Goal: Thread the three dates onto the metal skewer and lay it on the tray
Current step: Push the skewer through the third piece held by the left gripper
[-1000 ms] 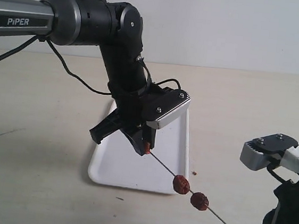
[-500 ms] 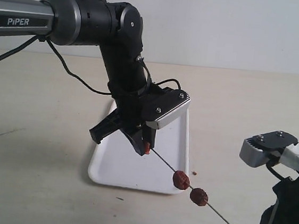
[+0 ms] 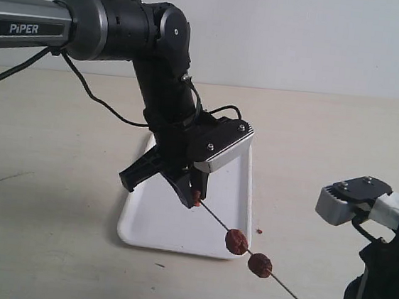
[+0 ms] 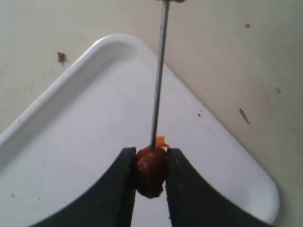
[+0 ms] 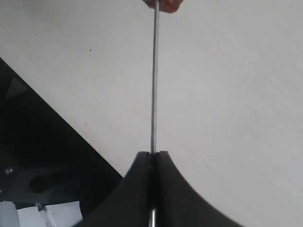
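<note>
Exterior view: beige tabletop (image 3: 51, 198), white tray (image 3: 151, 219), plain white wall (image 3: 304, 39).

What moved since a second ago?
The right gripper slid a little toward the left gripper, pushing the skewer along. That brought the two dates on it closer to the tray. Nothing was grabbed or let go. The left gripper, the date it pinches and the tray stayed put.
</note>
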Tool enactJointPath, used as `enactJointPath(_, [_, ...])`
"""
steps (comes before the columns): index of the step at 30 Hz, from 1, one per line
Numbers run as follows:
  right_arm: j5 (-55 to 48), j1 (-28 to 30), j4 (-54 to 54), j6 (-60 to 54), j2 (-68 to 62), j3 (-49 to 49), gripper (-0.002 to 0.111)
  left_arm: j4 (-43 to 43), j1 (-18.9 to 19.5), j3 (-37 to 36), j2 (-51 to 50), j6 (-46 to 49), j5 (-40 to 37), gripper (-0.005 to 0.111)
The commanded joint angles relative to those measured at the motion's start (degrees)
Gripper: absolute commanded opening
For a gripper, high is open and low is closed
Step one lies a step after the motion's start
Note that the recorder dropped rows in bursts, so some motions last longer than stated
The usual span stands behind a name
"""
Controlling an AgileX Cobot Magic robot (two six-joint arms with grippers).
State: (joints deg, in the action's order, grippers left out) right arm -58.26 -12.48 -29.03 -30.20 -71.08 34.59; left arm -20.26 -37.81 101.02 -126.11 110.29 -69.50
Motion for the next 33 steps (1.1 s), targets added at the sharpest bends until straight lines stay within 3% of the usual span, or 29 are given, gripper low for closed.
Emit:
enactJointPath(1, [1.67, 0.15, -0.94, -1.25, -3.54, 2.52, 0.0, -1.79, -0.98, 0.41, 0.86, 0.47, 0.03, 0.024])
enactJointPath(13, [5.77, 0.15, -0.94, -1.59, -12.21, 11.67, 0.0, -4.61, -1.63, 0.41, 0.86, 0.47, -0.11, 0.024])
enactJointPath(25, [5.77, 0.15, -0.94, -1.59, -12.6, 11.78, 0.0, -6.76, -1.63, 0.41, 0.86, -1.96, 2.52, 0.025])
enactJointPath(33, [6.62, 0.15, -0.94, -1.68, -12.62, 11.78, 0.0, -14.04, -1.63, 0.41, 0.86, -5.46, 3.9, 0.053])
